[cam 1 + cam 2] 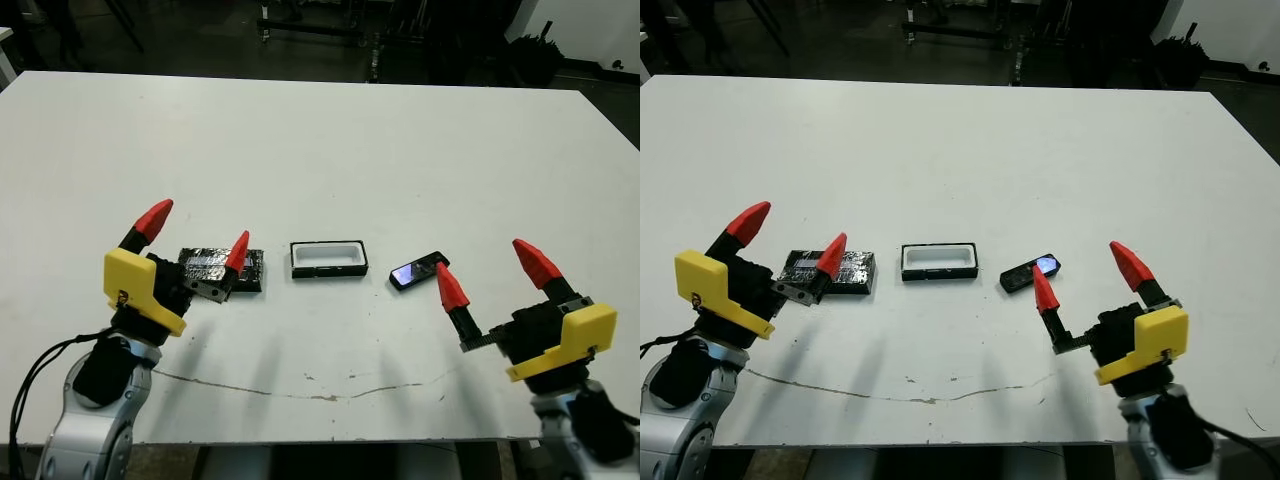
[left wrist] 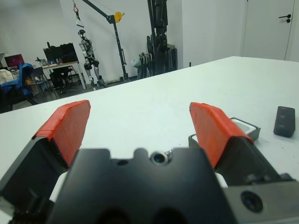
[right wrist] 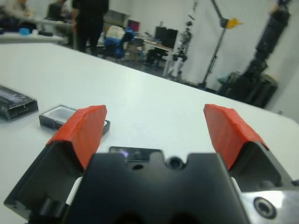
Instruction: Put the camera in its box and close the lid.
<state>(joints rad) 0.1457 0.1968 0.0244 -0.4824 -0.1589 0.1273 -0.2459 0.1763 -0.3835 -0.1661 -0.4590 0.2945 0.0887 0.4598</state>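
The lid (image 1: 205, 262), a flat black slab with a mottled silver top, lies on the white table at the left. My left gripper (image 1: 197, 232) hovers open just over its near left end, and one red finger covers part of it. The box (image 1: 329, 273), a small black-rimmed tray with a white inside, sits in the middle with nothing in it. To its right lies the camera (image 1: 419, 270), a slim black bar with a bluish glint. My right gripper (image 1: 487, 265) stands open just right of and nearer than the camera, holding nothing.
The white table (image 1: 330, 150) stretches far beyond the three objects. A thin crack line (image 1: 300, 392) runs across its near part. Dark stands and equipment are on the floor beyond the far edge. People and desks show far off in the right wrist view.
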